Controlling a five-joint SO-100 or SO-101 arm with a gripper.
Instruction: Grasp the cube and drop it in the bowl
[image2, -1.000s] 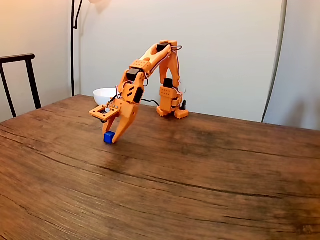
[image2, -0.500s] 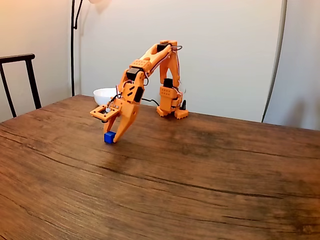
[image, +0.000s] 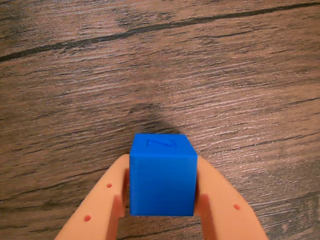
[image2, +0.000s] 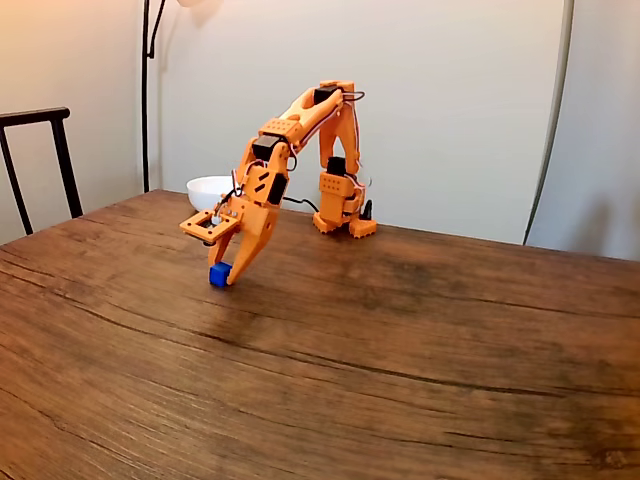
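Leftmost in the fixed view, a dark chair (image2: 40, 160) stands at the table's far corner, with a thin black lamp pole (image2: 146, 95) rising just right of it. Next comes the bowl (image2: 207, 190), white and resting at the table's back edge, partly behind the orange arm (image2: 300, 125). The arm bends forward and down from its base, and its gripper (image2: 222, 277) reaches the wooden table (image2: 400, 370) in front of the bowl. The cube (image2: 218, 275) sits between the fingertips at table level. In the wrist view, the gripper (image: 161, 202) is closed narrowly, both orange fingers (image: 102, 205) pressed against the sides of the cube (image: 162, 175), whose top face carries a faint embossed mark.
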